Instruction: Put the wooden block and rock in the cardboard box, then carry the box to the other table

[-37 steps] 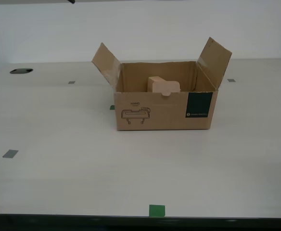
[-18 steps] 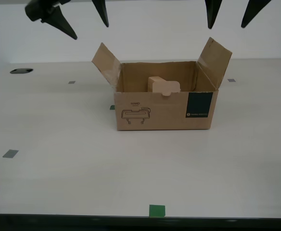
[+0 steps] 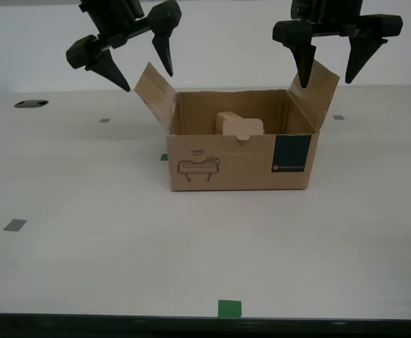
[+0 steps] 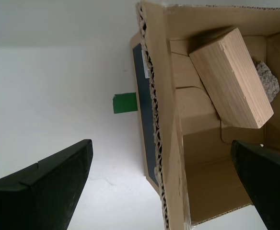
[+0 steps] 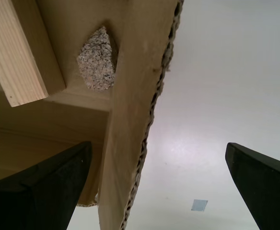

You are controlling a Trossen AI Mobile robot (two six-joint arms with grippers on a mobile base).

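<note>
The cardboard box (image 3: 241,162) stands open on an off-white table (image 3: 86,246), its two side flaps raised. The wooden block (image 3: 234,123) leans inside it, also plain in the second wrist view (image 4: 231,76) and the first wrist view (image 5: 20,52). The rock (image 5: 98,60) lies on the box floor beside the block, near the flap on the exterior view's left; the exterior view hides it. My first gripper (image 3: 148,79) is open, straddling that flap (image 5: 130,110). My second gripper (image 3: 326,82) is open, straddling the flap (image 4: 161,96) on the exterior view's right. The other table is out of view.
Small grey tape marks (image 3: 14,225) and green tape marks (image 3: 229,308) dot the table. A dark round hole (image 3: 31,104) sits at the exterior view's far left. The table's front edge runs along the bottom of the exterior view. A white wall stands behind.
Both arms have come down from the top of the exterior view. Their open grippers now hang over the box's two flaps. The box and block have not moved.
</note>
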